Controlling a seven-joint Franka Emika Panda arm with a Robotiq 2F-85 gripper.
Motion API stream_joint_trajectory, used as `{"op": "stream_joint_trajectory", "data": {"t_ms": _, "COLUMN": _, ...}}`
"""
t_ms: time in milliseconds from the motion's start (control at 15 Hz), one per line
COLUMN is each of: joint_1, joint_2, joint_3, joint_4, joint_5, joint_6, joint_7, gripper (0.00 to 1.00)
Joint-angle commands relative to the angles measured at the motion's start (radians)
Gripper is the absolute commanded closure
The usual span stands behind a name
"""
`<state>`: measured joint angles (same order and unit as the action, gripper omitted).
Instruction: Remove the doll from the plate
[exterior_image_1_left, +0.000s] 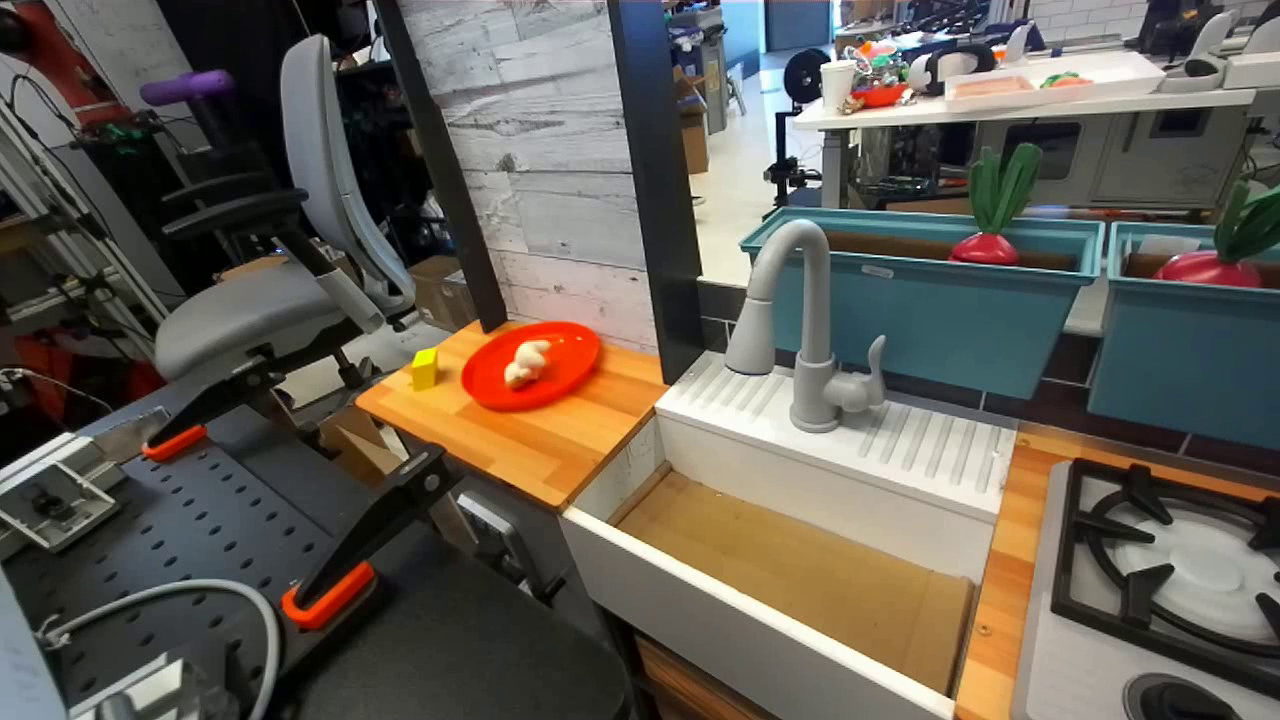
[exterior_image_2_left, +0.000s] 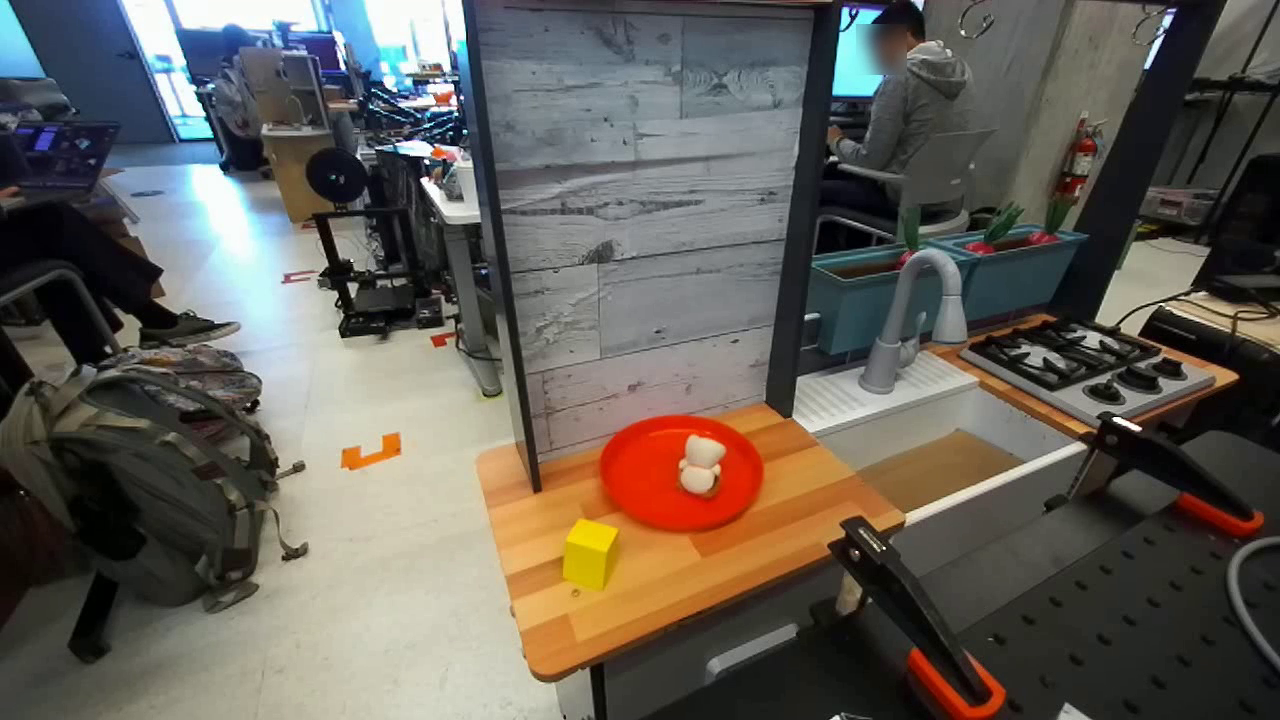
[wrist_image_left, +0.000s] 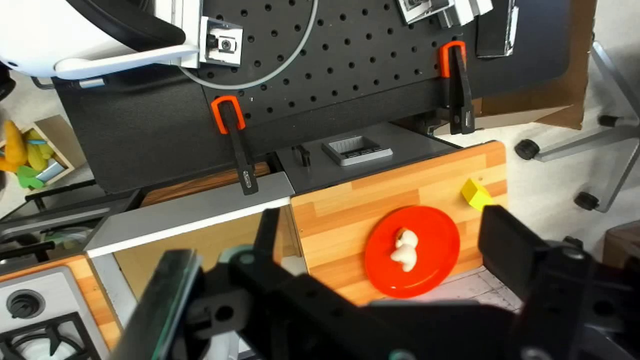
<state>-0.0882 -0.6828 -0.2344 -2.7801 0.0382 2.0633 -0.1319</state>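
Poised, probably, for a lift
Holds the gripper (wrist_image_left: 340, 245) spread wide, gripping nothing, well apart from the doll (wrist_image_left: 406, 254) on the plate (wrist_image_left: 437, 235), likely to straddle something so small.

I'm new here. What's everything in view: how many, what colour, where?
counters: two, brown, flanking the sink
plate: one, orange-red, on a counter
doll: one, cream, on the plate
block: one, yellow, beside the plate
sink: one, white, between the counters
faucet: one, grey, behind the sink
stove: one, grey, on the other counter
planters: two, teal, behind sink and stove
radishes: three, red and green, in planters
panel: one, greyish, behind the plate
table: one, black, facing the sink
clamps: two, black and orange, on table
chairs: several, mostly grey, background
backpack: one, greenish, floor
people: at least two, grey and dark clothes, background
clutter: uncounted, mixed colours, background
gripper: one, black, open, wrist view
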Motion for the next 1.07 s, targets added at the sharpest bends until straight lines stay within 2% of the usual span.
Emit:
{"op": "stream_joint_trajectory", "data": {"t_ms": 0, "joint_1": -0.017, "joint_2": 0.003, "joint_3": 0.017, "joint_4": 0.001, "joint_5": 0.012, "joint_6": -0.002, "joint_7": -0.011, "gripper": 0.00}}
{"op": "stream_joint_trajectory", "data": {"t_ms": 267, "joint_1": 0.013, "joint_2": 0.125, "joint_3": 0.028, "joint_4": 0.028, "joint_5": 0.107, "joint_6": 0.128, "joint_7": 0.071, "gripper": 0.00}}
{"op": "stream_joint_trajectory", "data": {"t_ms": 600, "joint_1": 0.078, "joint_2": 0.387, "joint_3": 0.141, "joint_4": 0.070, "joint_5": 0.172, "joint_6": 0.378, "joint_7": 0.183, "gripper": 0.00}}
{"op": "stream_joint_trajectory", "data": {"t_ms": 1000, "joint_1": 0.125, "joint_2": 0.757, "joint_3": 0.256, "joint_4": 0.238, "joint_5": 0.161, "joint_6": 0.581, "joint_7": 0.365, "gripper": 0.00}}
